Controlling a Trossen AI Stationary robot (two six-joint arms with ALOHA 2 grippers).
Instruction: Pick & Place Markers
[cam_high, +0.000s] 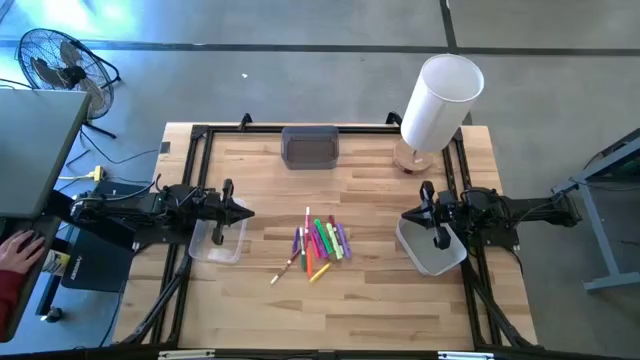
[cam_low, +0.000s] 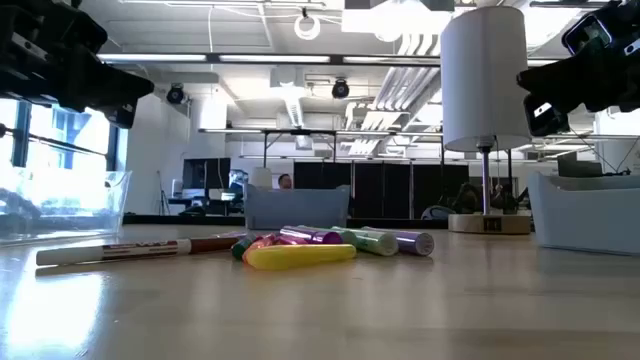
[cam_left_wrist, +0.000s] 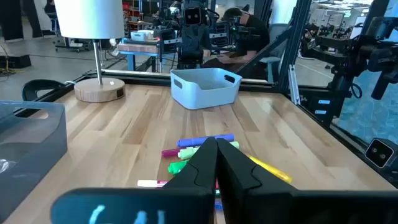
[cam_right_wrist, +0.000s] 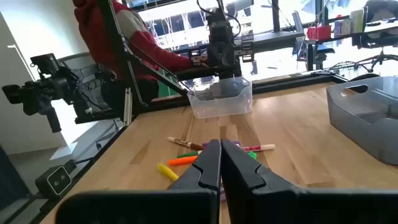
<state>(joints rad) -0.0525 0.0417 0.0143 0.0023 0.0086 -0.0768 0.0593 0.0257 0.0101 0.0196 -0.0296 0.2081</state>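
Wooden worktop holds untouched markers between our closed, empty left pincer and right pincer; we judge reaching comes next.

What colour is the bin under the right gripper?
The bin is white to pale blue-grey; the left wrist view shows it best.

Markers heaped on the tabletop, both arms hanging above.

We see the markers in a low pile at the table's centre, a yellow one nearest us and a long white one lying out toward 9 o'clock. A clear bin sits at 9 o'clock, a white lamp at 2 o'clock, a pale bin at 3 o'clock.
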